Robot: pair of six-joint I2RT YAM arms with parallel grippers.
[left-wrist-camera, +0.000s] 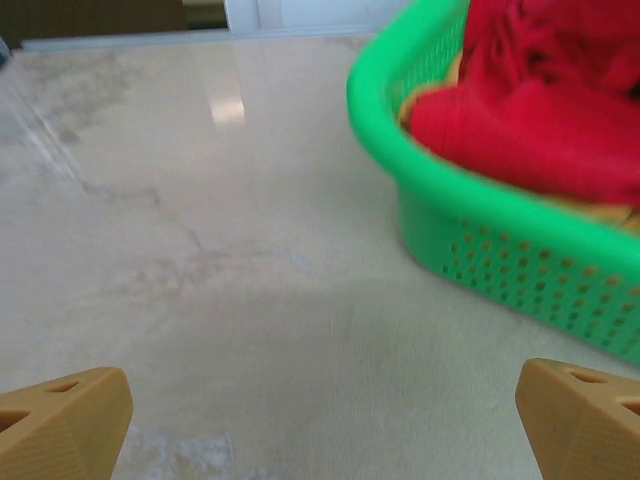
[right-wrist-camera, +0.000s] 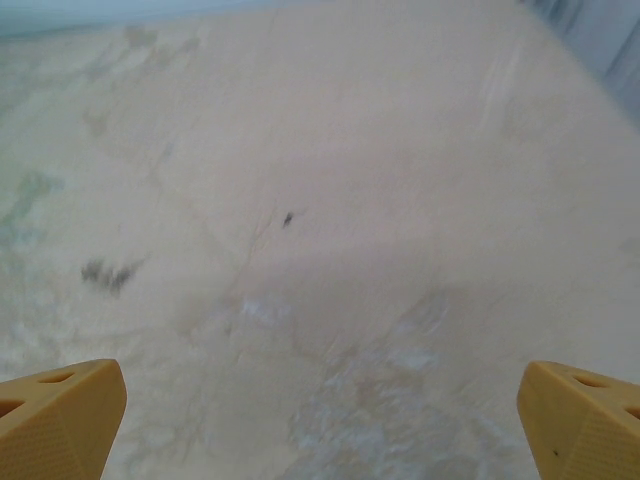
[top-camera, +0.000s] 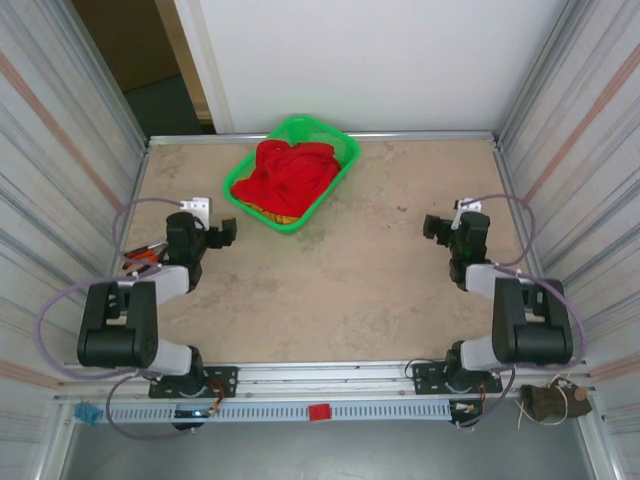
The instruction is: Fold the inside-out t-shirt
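Red t-shirt lies bunched in green basket, far side of table. Your left gripper, right gripper both released, jaws wide, grasping nothing; left one near basket.

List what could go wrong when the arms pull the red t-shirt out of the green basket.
1. The red t-shirt lies bunched on an orange-yellow cloth in the green basket; a deep pinch may lift both.
2. The shirt fills the basket, so pulling it could drag or tip the basket.
3. No hem or sleeve shows clearly in the heap; a blind grab may bring up a tangled wad that is hard to spread.
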